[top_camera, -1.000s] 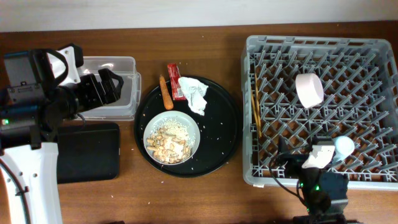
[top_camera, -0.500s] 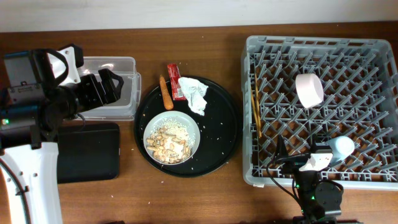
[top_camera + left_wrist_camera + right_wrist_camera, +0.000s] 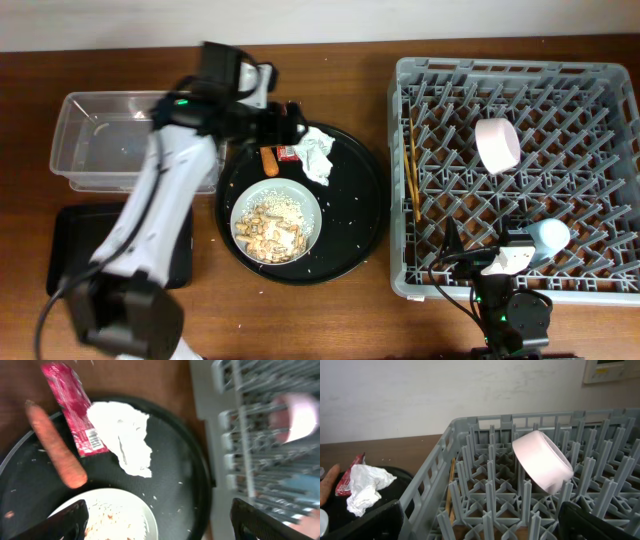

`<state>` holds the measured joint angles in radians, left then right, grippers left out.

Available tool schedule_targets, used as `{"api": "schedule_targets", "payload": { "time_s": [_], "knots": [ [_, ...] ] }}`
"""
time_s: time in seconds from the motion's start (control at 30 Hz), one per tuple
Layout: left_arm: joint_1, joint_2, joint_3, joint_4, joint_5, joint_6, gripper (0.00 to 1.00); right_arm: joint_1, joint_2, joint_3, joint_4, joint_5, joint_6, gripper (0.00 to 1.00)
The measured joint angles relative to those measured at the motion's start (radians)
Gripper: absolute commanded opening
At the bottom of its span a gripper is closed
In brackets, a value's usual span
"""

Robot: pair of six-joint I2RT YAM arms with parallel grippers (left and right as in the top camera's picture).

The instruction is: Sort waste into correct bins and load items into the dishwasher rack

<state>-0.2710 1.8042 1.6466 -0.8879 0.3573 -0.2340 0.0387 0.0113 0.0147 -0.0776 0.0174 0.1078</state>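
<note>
My left gripper (image 3: 288, 122) hangs open and empty over the back left of the round tray; in the left wrist view (image 3: 160, 527) its left finger is over the white dish (image 3: 112, 520). Under it lie the red wrapper (image 3: 70, 407), the carrot stick (image 3: 55, 445) and the white tissue (image 3: 125, 435). The dish (image 3: 277, 222) holds rice and food scraps. The grey rack (image 3: 600, 80) holds the white bowl (image 3: 497, 143), the light-blue cup (image 3: 551, 235) and the chopsticks (image 3: 411, 165). My right gripper (image 3: 482, 262) is open and empty at the rack's front edge, and its view (image 3: 482, 527) shows the bowl (image 3: 542, 462).
The clear tub (image 3: 130, 150) stands at the back left, with the flat black tray (image 3: 70, 250) in front of it. The big round black tray (image 3: 350, 215) lies in the middle, with rice grains scattered on it. My left arm crosses over the tub and the flat tray.
My left arm has swung from over the clear tub to the right, over the back of the round tray; the tub's left part is uncovered. The right arm turned slightly, then stayed still.
</note>
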Motion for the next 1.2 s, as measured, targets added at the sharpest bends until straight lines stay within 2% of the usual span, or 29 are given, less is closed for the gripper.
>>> {"api": "schedule_targets", "payload": {
  "time_s": [0.07,0.17,0.23,0.33,0.43,0.63,0.73,0.87,0.9,0.93,0.97,1.07,1.1,1.13,1.2],
  "knots": [
    [-0.064,0.087,0.0,0.034,-0.103,-0.013,0.78,0.0,0.0,0.0,0.0,0.0,0.0,0.98],
    [-0.164,0.229,0.0,0.129,-0.248,-0.024,0.59,0.0,0.0,0.0,0.0,0.0,-0.002,0.98],
    [-0.212,0.323,0.0,0.183,-0.318,-0.028,0.38,0.0,0.0,0.0,0.0,0.0,-0.003,0.98],
    [-0.24,0.402,0.0,0.196,-0.351,-0.029,0.0,0.0,0.0,0.0,0.0,0.0,-0.002,0.98],
    [-0.238,0.405,0.016,0.174,-0.366,-0.032,0.0,0.0,0.0,0.0,0.0,0.0,-0.002,0.98],
    [-0.19,0.335,0.34,-0.171,-0.383,-0.036,0.0,0.0,0.0,0.0,0.0,0.0,-0.003,0.98],
    [-0.049,0.211,0.397,-0.253,-0.449,-0.051,0.0,0.0,0.0,0.0,0.0,0.0,-0.003,0.98],
    [0.206,0.204,0.399,-0.302,-0.488,-0.062,0.01,0.0,0.0,0.0,0.0,0.0,-0.002,0.98],
    [0.25,0.204,0.399,-0.303,-0.48,-0.064,0.42,0.0,0.0,0.0,0.0,0.0,-0.002,0.98],
    [0.275,0.207,0.399,-0.304,-0.466,-0.066,0.73,0.0,0.0,0.0,0.0,0.0,-0.002,0.98],
    [0.283,0.213,0.399,-0.307,-0.454,-0.068,0.86,0.0,0.0,0.0,0.0,0.0,-0.002,0.98],
    [0.253,0.263,0.398,-0.3,-0.413,-0.074,0.86,0.0,0.0,0.0,0.0,0.0,-0.003,0.98],
    [0.237,0.268,0.398,-0.294,-0.412,-0.074,0.83,0.0,0.0,0.0,0.0,0.0,-0.003,0.98],
    [0.171,0.282,0.398,-0.29,-0.417,-0.074,0.78,0.0,0.0,0.0,0.0,0.0,-0.003,0.98],
    [0.095,0.309,0.399,-0.245,-0.411,-0.075,0.78,0.0,0.0,0.0,0.0,0.0,-0.003,0.98]
  ]
}}
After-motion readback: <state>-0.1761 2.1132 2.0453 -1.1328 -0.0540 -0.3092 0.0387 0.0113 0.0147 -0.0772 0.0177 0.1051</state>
